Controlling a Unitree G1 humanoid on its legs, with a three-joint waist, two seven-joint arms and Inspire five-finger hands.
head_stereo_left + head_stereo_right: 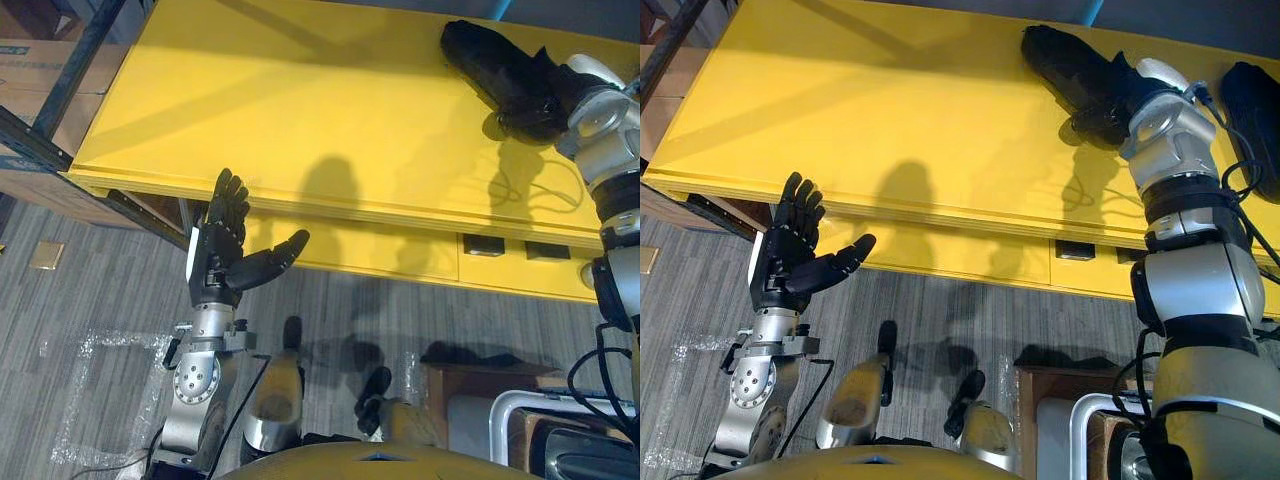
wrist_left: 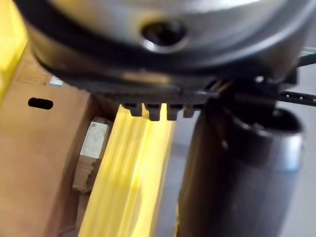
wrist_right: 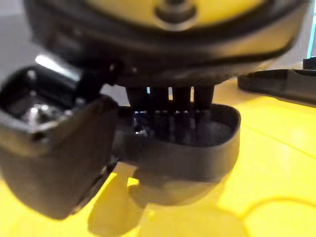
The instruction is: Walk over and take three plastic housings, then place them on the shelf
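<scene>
A long black plastic housing (image 1: 485,55) lies on the yellow shelf board (image 1: 300,110) at its far right. My right hand (image 1: 1120,98) is on the housing's near end. In the right wrist view its fingers (image 3: 180,98) reach inside the housing's (image 3: 197,148) hollow while the thumb (image 3: 54,163) sits outside the wall, pinching it. A second black housing (image 1: 1252,110) lies further right on the board. My left hand (image 1: 225,250) is raised in front of the shelf's near edge, open with fingers straight up and thumb out, holding nothing.
A dark metal upright (image 1: 70,80) frames the shelf's left end, with cardboard boxes (image 1: 30,60) behind it. A lower yellow panel (image 1: 400,255) runs beneath the board. A brown box and a white-framed cart (image 1: 500,400) stand on the floor at the lower right.
</scene>
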